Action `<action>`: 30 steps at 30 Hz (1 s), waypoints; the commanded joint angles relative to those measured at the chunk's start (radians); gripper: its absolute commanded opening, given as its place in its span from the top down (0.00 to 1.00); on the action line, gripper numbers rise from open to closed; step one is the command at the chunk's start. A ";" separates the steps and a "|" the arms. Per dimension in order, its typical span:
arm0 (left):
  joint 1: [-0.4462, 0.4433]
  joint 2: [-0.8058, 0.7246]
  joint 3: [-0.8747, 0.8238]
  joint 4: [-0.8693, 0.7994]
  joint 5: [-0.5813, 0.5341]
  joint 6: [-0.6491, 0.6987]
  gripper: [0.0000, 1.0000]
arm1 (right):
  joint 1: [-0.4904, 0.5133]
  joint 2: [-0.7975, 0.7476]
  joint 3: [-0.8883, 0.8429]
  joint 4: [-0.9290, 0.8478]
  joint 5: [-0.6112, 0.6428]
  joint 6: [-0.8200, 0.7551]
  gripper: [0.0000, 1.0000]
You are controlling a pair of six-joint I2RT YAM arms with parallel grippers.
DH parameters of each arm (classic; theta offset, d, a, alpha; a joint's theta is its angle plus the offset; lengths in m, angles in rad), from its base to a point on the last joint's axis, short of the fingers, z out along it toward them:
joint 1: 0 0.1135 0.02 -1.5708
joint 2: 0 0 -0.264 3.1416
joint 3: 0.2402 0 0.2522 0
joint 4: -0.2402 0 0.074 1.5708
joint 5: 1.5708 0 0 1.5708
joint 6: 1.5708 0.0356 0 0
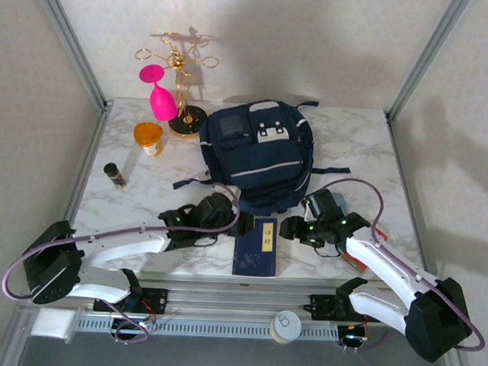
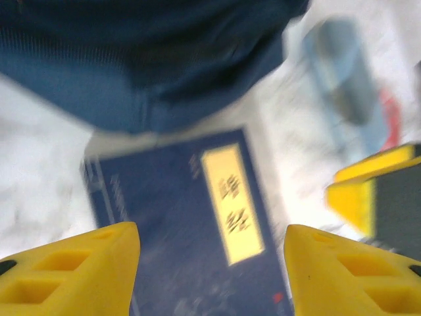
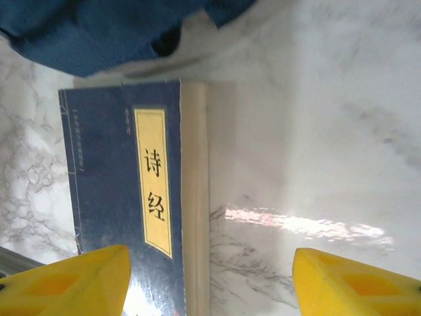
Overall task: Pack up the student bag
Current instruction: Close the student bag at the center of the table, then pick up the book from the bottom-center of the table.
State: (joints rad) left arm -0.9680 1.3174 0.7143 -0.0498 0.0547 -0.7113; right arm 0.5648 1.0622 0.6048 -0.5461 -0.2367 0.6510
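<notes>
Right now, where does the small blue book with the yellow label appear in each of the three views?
Top external: book at bottom centre.
Left wrist: book at lower centre, blurred.
Right wrist: book in the left half, page edge facing right.
Shared landmark: the student bag, whose navy fabric lies just above the book in every view.

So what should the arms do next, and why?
Probably lower the right gripper onto the flat navy blue book and close: it lies on the white marble table outside the navy fabric backpack; both it and the left gripper stand open, empty.
</notes>
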 commanded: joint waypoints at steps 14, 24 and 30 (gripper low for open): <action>-0.106 0.224 0.002 -0.018 -0.143 -0.148 0.53 | 0.119 0.132 -0.129 0.350 -0.054 0.205 0.31; -0.106 0.283 -0.023 0.013 -0.158 -0.166 0.55 | 0.167 0.219 -0.105 0.419 -0.089 0.214 0.32; -0.106 0.298 -0.037 0.005 -0.179 -0.175 0.56 | 0.178 0.208 -0.081 0.422 -0.125 0.229 0.33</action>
State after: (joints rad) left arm -1.0687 1.5833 0.6998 -0.0513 -0.0948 -0.8654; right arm 0.7300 1.2793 0.4908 -0.1421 -0.3241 0.8612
